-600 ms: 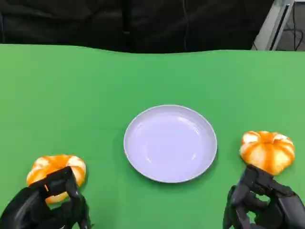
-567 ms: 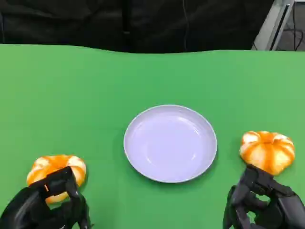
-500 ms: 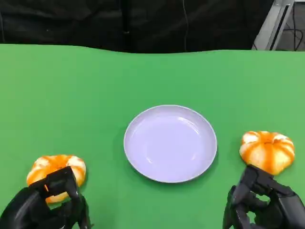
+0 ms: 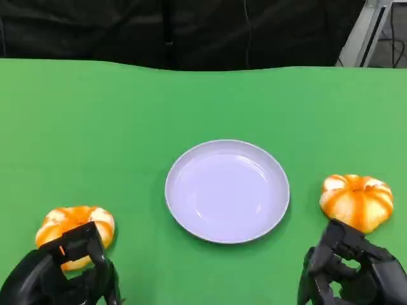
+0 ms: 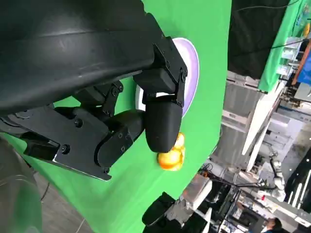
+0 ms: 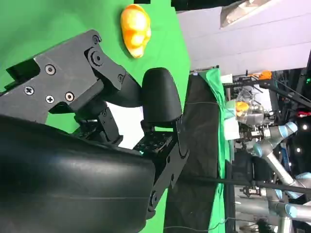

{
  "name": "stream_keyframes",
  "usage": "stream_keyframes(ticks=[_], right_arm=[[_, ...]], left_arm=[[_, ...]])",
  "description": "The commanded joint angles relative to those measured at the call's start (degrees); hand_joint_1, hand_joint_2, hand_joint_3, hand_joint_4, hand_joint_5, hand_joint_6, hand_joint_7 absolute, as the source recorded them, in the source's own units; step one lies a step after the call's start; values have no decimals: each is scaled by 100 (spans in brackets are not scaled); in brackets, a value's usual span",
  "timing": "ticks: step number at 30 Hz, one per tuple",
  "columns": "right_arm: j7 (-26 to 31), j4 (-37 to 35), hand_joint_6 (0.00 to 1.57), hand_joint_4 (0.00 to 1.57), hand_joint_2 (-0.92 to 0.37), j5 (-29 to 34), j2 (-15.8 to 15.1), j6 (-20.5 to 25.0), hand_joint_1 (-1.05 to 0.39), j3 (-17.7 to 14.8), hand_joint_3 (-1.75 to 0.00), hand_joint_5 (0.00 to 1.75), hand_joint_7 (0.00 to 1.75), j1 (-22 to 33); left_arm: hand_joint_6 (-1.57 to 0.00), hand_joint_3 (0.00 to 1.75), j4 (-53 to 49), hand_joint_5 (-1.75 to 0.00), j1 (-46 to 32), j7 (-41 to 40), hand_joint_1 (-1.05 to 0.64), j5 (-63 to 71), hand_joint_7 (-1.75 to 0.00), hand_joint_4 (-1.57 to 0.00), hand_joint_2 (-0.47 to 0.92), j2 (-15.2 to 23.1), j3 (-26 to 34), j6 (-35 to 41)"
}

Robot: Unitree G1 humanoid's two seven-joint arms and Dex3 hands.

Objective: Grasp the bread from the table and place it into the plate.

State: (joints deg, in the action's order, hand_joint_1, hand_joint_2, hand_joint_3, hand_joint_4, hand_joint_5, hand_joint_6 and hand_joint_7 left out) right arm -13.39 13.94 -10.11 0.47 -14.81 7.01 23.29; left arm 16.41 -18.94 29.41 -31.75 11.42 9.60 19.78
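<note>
Two orange-and-white bread rolls lie on the green table. The left roll is at the near left and the right roll at the near right. Between them sits an empty white plate. My left hand is just in front of the left roll, its upper finger overlapping the roll's near edge, and it holds nothing. My right hand sits just in front of the right roll, fingers closed and empty. The left wrist view shows my left hand, the plate and the far roll.
The green cloth covers the whole table, with a dark curtain behind its far edge. A metal frame stands at the back right. The right wrist view shows my right hand and a roll beyond it.
</note>
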Motion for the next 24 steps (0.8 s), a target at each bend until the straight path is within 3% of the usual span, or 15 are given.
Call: stream_keyframes(ticks=[1, 4, 6, 8, 9, 10, 12, 17, 24], right_arm=[[17, 9, 68, 85, -57, -27, -42, 2, -13, -46, -121, 175, 170, 1], [6, 2, 68, 85, -57, -38, -35, -15, -12, -36, -121, 175, 169, 2], [3, 5, 67, 85, -57, -36, -34, -25, -12, -28, -121, 175, 169, 14], [4, 6, 68, 85, -57, -30, -38, -30, -13, -26, -121, 175, 169, 22], [5, -6, 68, 85, -57, -30, -37, -33, -13, -29, -120, 175, 169, 7], [15, -6, 68, 85, -58, -24, -35, -18, -13, -31, -120, 175, 169, -5], [30, -4, 68, 85, -58, -15, -35, 2, -13, -31, -120, 175, 169, -22], [-12, -24, 68, 85, -58, -73, -45, -34, -12, -43, -120, 175, 169, -22], [-10, -42, 68, 85, -58, -71, -39, -12, -12, -44, -121, 175, 168, -49]], left_arm=[[-68, 107, -20, -175, 1, -11, -11, 48, -172, -82, 66, 70, 22, -66], [-68, 106, -25, -175, -16, -75, -11, 122, -156, -76, 64, 12, 41, -197], [-73, 96, -59, -156, -61, -186, -15, 401, -116, -66, 60, -120, 29, -663], [-87, 49, -132, -118, -100, -251, -22, 695, -56, -65, 78, -252, -5, -1194], [-90, 41, -403, -114, -89, -524, -23, 1413, -46, -65, 81, -369, -51, -2282], [-84, 26, -677, -73, -62, -856, -30, 2122, -23, -56, 87, -442, -79, -3265], [-77, 22, -1107, -33, -12, -1481, -43, 3269, -5, -51, 91, -465, -86, -4647], [-58, 30, -1575, -9, 9, -2615, -59, 4819, 0, -35, 92, -273, 78, -5871], [-50, 31, -1532, -2, -35, -3619, -70, 6116, 0, -26, 92, -25, 66, -5910]])
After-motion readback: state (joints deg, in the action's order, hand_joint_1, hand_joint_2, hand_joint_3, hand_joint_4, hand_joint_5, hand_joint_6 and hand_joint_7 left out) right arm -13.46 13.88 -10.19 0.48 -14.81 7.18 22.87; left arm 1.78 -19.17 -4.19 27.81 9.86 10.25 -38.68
